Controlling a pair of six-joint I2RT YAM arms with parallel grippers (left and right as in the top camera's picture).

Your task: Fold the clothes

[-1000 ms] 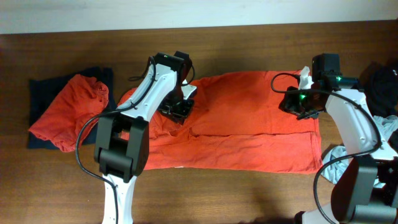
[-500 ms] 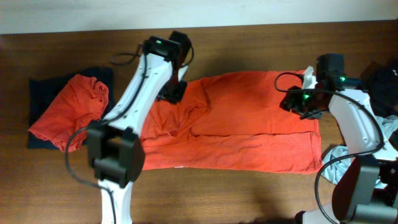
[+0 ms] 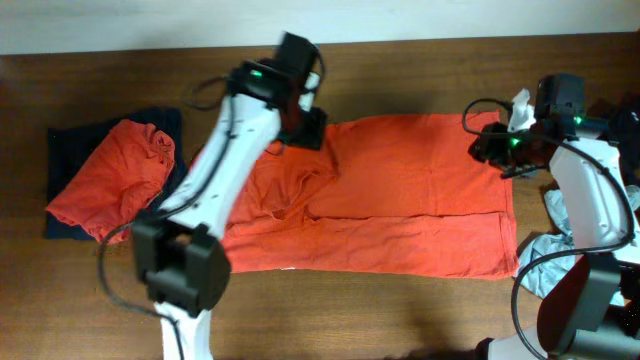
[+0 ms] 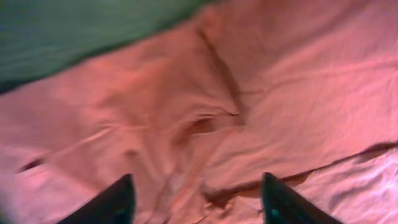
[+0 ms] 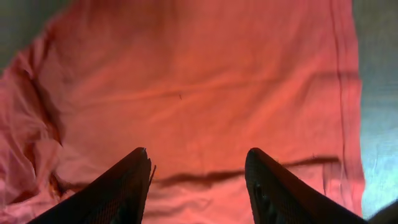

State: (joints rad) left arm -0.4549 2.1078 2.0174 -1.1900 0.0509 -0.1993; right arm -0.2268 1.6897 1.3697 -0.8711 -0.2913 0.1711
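Observation:
A large red-orange shirt [image 3: 400, 200] lies spread across the middle of the table, wrinkled at its left end [image 3: 300, 185], with a fold edge running along its length. My left gripper [image 3: 305, 125] hovers over the shirt's wrinkled left part. In the left wrist view the left gripper [image 4: 196, 202] is open, with only rumpled red cloth [image 4: 205, 124] below it. My right gripper [image 3: 492, 150] hangs over the shirt's far right corner. It is open too [image 5: 199, 183], with flat red cloth [image 5: 205, 81] beneath and nothing between the fingers [image 5: 127, 186].
At the left lies a crumpled red-orange garment [image 3: 110, 180] on a navy one [image 3: 62, 140]. A grey-blue garment [image 3: 545, 265] and a black one [image 3: 615, 130] sit at the right edge. Bare wood runs along the front [image 3: 350, 310] and back [image 3: 400, 75].
The left gripper let go of the wrinkled left part of the shirt, opened and moved toward the far edge. The right gripper opened a little and shifted right and back.

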